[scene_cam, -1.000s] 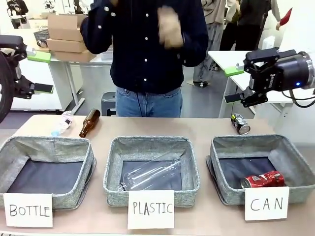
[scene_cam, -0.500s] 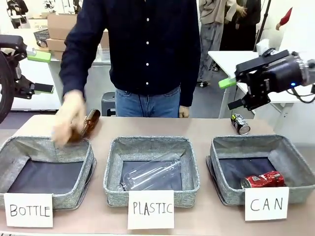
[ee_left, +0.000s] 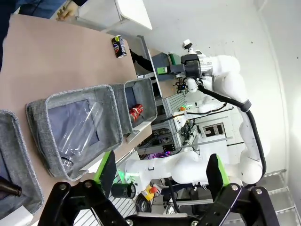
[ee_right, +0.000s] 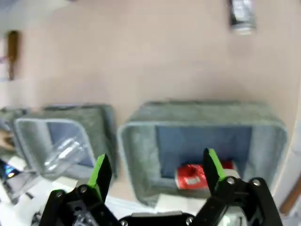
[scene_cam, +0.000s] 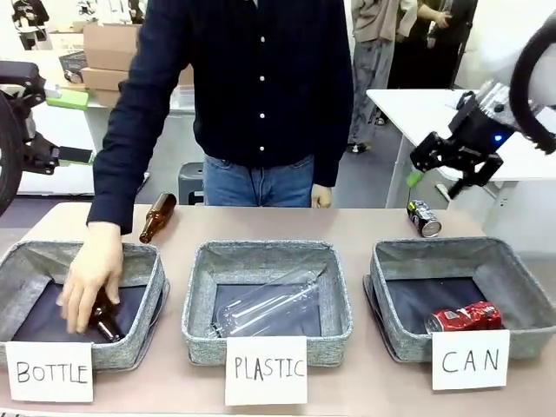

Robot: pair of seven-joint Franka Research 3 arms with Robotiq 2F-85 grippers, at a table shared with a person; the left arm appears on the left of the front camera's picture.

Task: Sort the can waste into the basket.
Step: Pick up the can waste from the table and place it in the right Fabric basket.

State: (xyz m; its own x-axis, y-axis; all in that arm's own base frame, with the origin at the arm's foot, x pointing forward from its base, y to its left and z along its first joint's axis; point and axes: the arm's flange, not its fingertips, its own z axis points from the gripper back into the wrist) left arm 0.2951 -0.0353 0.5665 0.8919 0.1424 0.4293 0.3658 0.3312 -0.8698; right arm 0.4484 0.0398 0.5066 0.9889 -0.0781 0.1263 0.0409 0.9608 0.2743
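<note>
Right claw point(scene_cam: 439, 178) released, empty, hovering above black-silver can point(scene_cam: 424, 218) lying on desk point(scene_cam: 347, 226) just behind CAN basket point(scene_cam: 460, 246). Red can point(scene_cam: 464, 317) lies inside basket, near front wall. Left claw point(scene_cam: 74, 128) released, empty, raised beyond desk's left end.

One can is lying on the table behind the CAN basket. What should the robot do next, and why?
Probably bring the right gripper down onto the black and silver can. Its jaws are open and it hangs in the air near that can, which lies on the table behind the CAN basket, while the red can is already inside.
</note>
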